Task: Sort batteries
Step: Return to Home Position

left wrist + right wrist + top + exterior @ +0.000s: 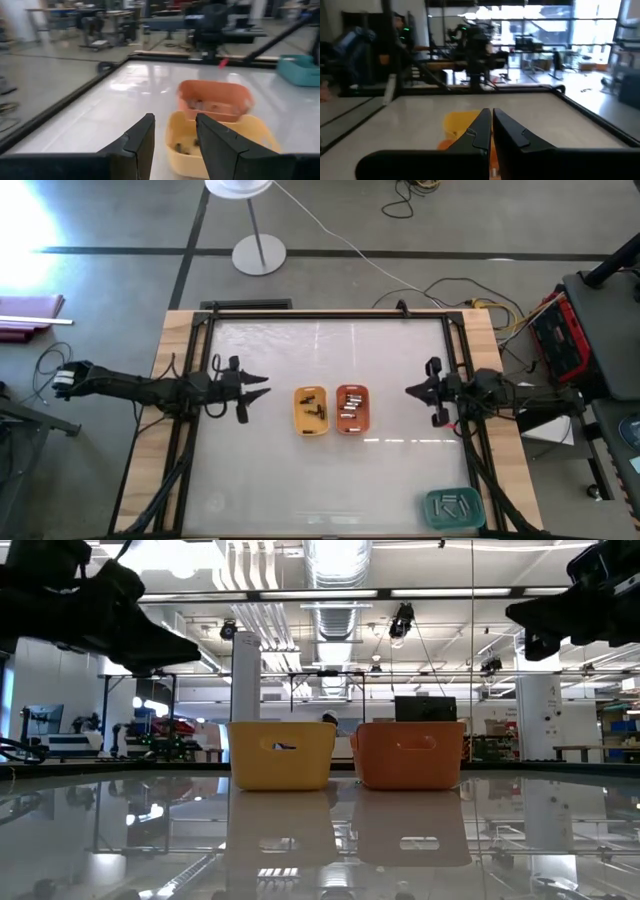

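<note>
1. Over the left side of the table, your left gripper (255, 388) hovers clear of the surface. Its fingers are spread apart with nothing between them, and it points toward the middle.
2. Opposite it, over the right side, your right gripper (415, 391) also hangs above the surface. Its fingers are pressed together and hold nothing.
3. Between the two grippers, at the middle of the table, a yellow tray (311, 431) and an orange tray (352, 430) stand just beside each other, yellow on the left.
4. You can see several dark batteries (312, 408) lying in the yellow tray and several silvery batteries (350, 408) in the orange tray.
5. At the near right corner, well apart from the other two, a teal tray (432, 510) holds a few pale batteries (455, 502).
6. All three trays rest on the glossy table (300, 480), which has wooden edges at left and right.
7. Beyond the far edge, a white lamp stand (258, 252) sits on the floor.
</note>
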